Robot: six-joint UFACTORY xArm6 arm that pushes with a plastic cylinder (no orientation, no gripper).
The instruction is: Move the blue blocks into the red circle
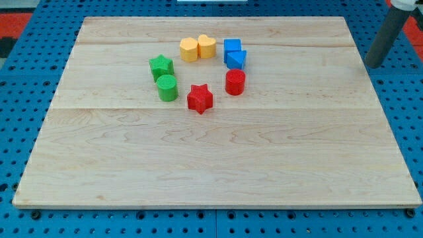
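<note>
Two blue blocks touch each other at the view's upper middle: a blue cube [232, 46] and a blue wedge-like block [237, 59] just below it. A red cylinder [235, 82] stands just below them, and a red star [199, 98] lies to its lower left. My tip [374, 65] is far to the view's right of all the blocks, at the board's right edge, touching none of them. The rod rises out of the view's top right corner.
A yellow hexagon [189, 49] and a yellow heart [207, 46] sit left of the blue cube. A green star [161, 67] and a green cylinder [167, 88] are further left. The wooden board [211, 165] lies on a blue pegboard [20, 99].
</note>
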